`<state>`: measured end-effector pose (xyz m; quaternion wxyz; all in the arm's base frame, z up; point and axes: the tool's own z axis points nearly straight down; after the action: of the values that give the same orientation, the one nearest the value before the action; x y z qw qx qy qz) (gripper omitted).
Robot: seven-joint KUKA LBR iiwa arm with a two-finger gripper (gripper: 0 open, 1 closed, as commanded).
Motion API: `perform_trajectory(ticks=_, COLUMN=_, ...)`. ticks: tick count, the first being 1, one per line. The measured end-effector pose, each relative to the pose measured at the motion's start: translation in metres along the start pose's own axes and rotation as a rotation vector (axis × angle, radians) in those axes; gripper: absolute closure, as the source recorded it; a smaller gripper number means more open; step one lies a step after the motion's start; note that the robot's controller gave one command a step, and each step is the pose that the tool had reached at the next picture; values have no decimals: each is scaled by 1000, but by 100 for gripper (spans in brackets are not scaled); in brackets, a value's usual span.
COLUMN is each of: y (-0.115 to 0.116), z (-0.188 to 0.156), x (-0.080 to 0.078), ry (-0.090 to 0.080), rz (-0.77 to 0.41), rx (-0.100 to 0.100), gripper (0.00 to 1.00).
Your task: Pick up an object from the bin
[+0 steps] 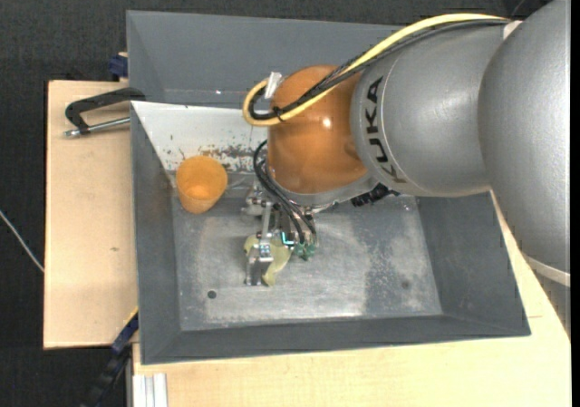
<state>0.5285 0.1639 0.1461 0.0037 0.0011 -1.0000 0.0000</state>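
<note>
Orange cup [200, 183] lies apart, left of the jaws.

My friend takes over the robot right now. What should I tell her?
Gripper: in the bin, over the middle of its floor. Whether it grips anything cannot be told.
Orange cup: near the bin's left wall, to the gripper's left and apart from it.
Done: the arm is in the bin; nothing is visibly lifted.
Left: get one thing, lift it out.
</note>
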Motion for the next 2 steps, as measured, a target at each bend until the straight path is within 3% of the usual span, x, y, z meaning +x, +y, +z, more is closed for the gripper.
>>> perform_trajectory(ticks=1, y=-51, z=75, x=-16, ry=-12, rz=-39, rx=-4, gripper=0)
perform_trajectory(ticks=2, y=-49, z=73, x=-17, ry=-12, rz=-39, rx=-3, gripper=0)
